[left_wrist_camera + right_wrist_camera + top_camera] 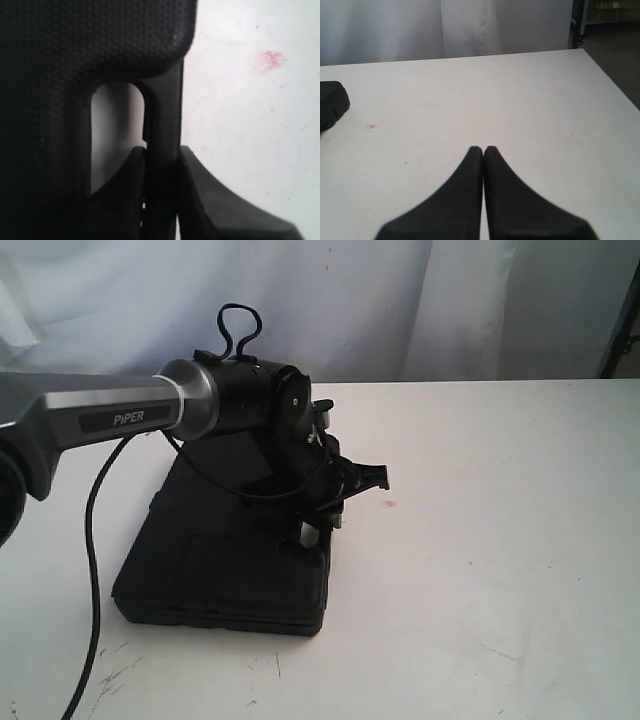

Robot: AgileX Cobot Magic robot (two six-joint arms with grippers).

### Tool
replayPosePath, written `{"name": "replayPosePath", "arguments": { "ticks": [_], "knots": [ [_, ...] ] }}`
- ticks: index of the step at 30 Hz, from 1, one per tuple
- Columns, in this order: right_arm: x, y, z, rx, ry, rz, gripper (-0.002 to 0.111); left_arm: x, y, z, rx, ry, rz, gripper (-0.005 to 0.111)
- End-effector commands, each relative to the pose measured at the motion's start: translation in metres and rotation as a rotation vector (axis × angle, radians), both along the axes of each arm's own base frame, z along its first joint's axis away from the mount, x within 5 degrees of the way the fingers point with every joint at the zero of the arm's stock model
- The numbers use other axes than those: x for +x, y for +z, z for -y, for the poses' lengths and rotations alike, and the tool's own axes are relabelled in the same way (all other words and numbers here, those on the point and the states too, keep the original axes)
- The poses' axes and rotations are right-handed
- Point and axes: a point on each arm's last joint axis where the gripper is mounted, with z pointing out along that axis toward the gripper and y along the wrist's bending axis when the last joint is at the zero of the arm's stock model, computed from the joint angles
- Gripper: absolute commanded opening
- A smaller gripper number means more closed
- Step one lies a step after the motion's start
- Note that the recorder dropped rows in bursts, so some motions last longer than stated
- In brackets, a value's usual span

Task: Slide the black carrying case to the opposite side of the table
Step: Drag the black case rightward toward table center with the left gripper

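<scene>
The matte black case lies flat on the white table, left of the middle. My left gripper is down at the case's right edge. The left wrist view shows its two fingers on either side of the handle bar beside the slot, so this gripper is shut on the bar. A corner of the case shows in the right wrist view. My right gripper is shut with nothing in it, hanging over bare table well away from the case, and is out of the exterior view.
A small red dot marks the table just right of the case. The left arm's black cable hangs down past the case's left side. A white curtain backs the table. The table's right edge drops off to a dark floor.
</scene>
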Motion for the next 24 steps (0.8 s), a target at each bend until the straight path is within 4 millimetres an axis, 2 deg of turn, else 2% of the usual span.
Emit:
{"name": "replayPosePath", "arguments": {
  "ticks": [1, 7, 14, 24],
  "knots": [
    [0.0, -0.001, 0.0, 0.001, -0.005, 0.003, 0.0, 0.006, 0.011, 0.008, 0.001, 0.014, -0.009, 0.0],
    [0.0, -0.001, 0.0, 0.001, -0.005, 0.003, 0.0, 0.008, 0.014, 0.023, 0.028, -0.015, -0.021, 0.0],
    [0.0, -0.001, 0.0, 0.001, -0.005, 0.003, 0.0, 0.009, 0.007, 0.039, 0.11, -0.057, -0.044, 0.0],
    [0.0, -0.001, 0.0, 0.001, -0.005, 0.003, 0.0, 0.003, 0.008, 0.056, 0.088, -0.047, -0.029, 0.0]
  ]
}}
